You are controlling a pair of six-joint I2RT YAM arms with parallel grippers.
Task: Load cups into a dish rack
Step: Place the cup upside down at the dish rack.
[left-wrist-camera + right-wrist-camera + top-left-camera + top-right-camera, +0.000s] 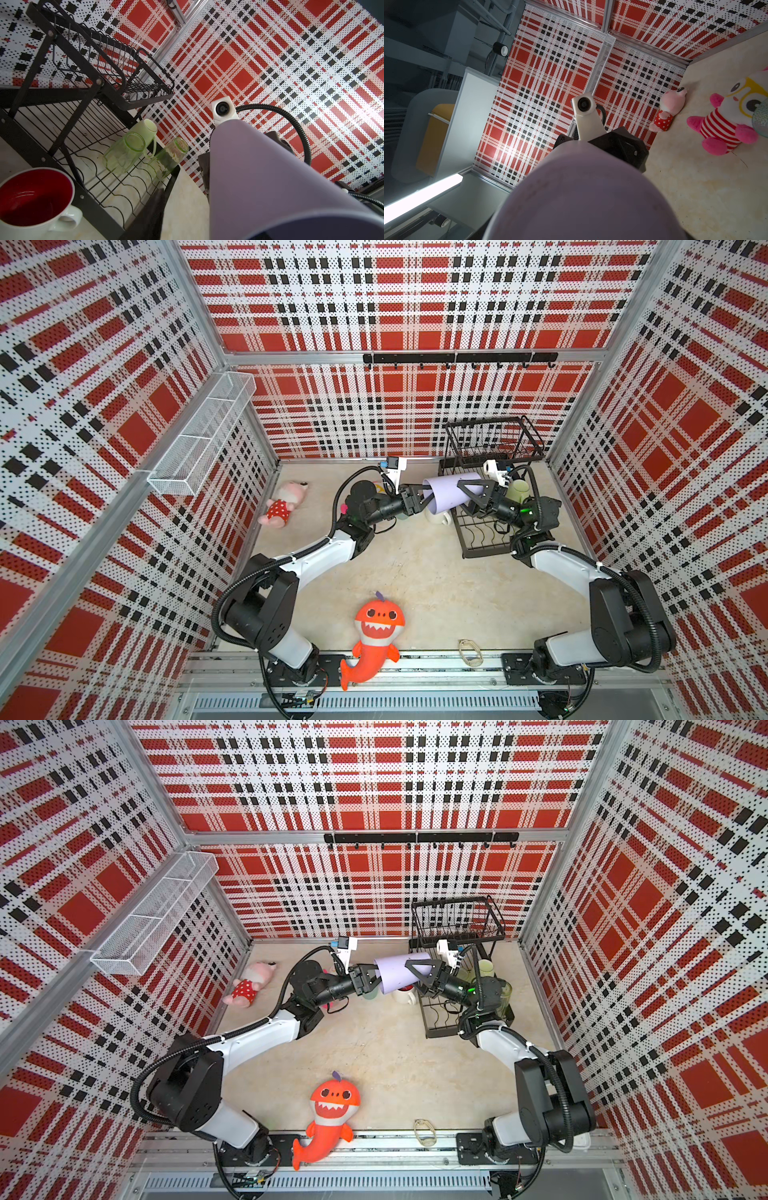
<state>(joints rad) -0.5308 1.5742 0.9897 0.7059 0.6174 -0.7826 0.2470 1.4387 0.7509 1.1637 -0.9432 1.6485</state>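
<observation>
Looks like a pass from hand to hand. Lavender cup (451,491) up in the air, lying on its side, just beside the rack (490,422). Right hand (462,497) pinching the cup near its closed end, one finger over and one under, likely to carry it the short way into the rack. Left hand (424,497) at the cup's open end with fingers spread: in the left wrist view, one dark finger (158,207) apart from the cup wall, the other hidden. No grip on the cup there, by the look of it.

Already on the rack's low wavy shelf, close together: a green glass (122,153), a second green glass (168,160) and a pale-green mug (145,128). Bare wire beside them for one more. Nothing to see in the rack's top basket.

White mug (35,199) with a red inside, on the worktop (415,572), right next to the rack and under the lavender cup. Easy to bump on the way down. Same with the rack's slanted side bars. Safer to go over them, not through.

Far from the rack and out of the way: a pink toy (284,504), an orange shark toy (376,635), a striped toy (724,124). White wire basket (203,435) high on the wall, also far from the rack.
</observation>
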